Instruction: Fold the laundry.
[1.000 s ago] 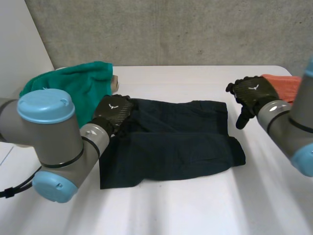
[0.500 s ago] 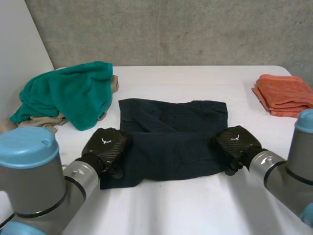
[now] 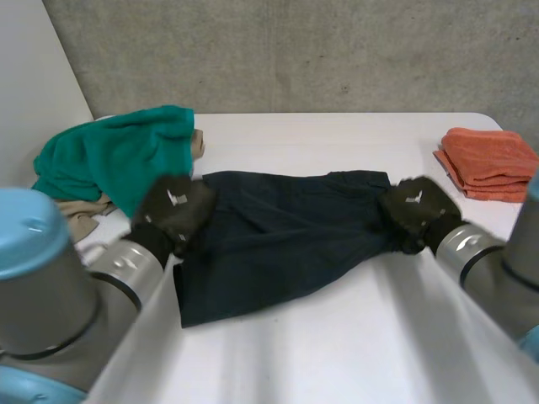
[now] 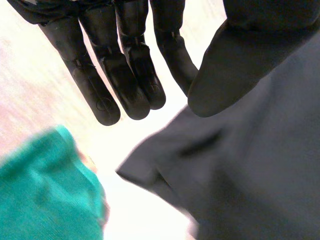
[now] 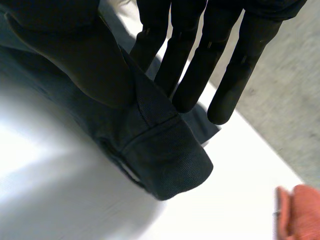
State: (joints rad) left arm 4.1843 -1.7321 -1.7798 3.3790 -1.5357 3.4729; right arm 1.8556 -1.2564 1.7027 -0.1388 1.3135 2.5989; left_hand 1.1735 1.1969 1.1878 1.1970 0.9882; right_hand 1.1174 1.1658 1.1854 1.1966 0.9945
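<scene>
Navy cloth [image 3: 278, 244] at the middle of the white table [image 3: 337, 362], stretched sideways between the two hands. Flat along the far edge and at the near left corner, drawn up toward the right end. Right hand [image 3: 417, 210] at that right end, closed on the cloth: in the right wrist view, a doubled hem [image 5: 165, 160] pinched between the thumb [image 5: 75, 55] on one face and the straight fingers [image 5: 200, 65] on the other, the hem's rounded end sticking out past the thumb tip. Left hand [image 3: 173, 210] over the cloth's left edge, near the far left corner, and closed: in the left wrist view, fingers [image 4: 142, 65] straight and side by side above bare table, thumb [image 4: 235, 70] tip meeting the index fingertip at the cloth's edge. Hard to tell whether the thumb touches the fabric. One cloth corner [image 4: 132, 170] just beyond those fingertips, a little short of the green cloth [image 3: 118, 160]. Green cloth heaped at the table's far left, on top of a beige cloth [image 3: 80, 215], just beside the left hand. Orange towel [image 3: 488, 160], folded, at the far right edge, well apart from the navy cloth and near the right hand. Grey wall [image 3: 295, 50] behind the table.
</scene>
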